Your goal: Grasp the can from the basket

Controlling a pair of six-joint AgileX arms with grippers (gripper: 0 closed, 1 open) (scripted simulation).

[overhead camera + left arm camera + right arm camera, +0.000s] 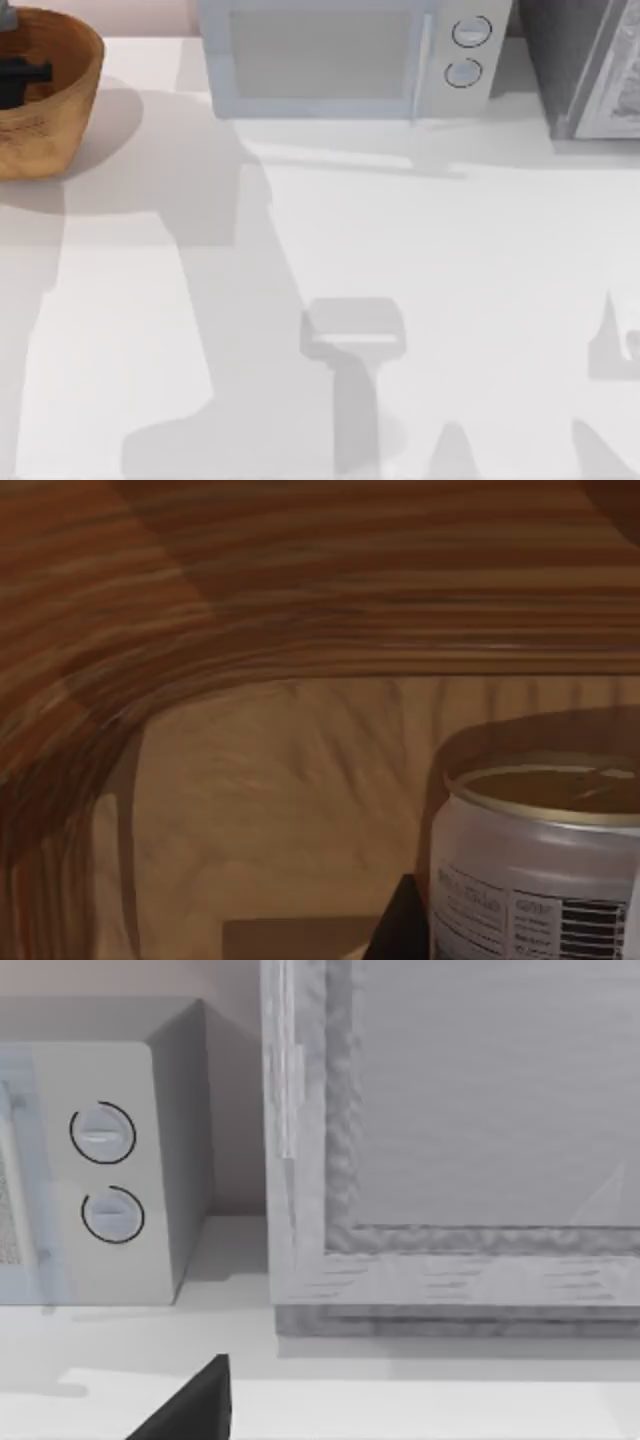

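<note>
One gripper works: left gripper (15, 75) sits low inside basket (75, 110) beside can (535, 870) (finger opening indiscernible), so centre before closing.

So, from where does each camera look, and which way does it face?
Top view: above the table, looking down; left gripper shows dark inside the basket.
Left wrist view: inside the basket, facing its wall and the can; one dark fingertip shows.
Right wrist view: on the idle right arm, low over the table, facing the microwave and a grey cabinet; one dark fingertip.
Shared: top and left wrist, basket; top and right wrist, microwave.
</note>
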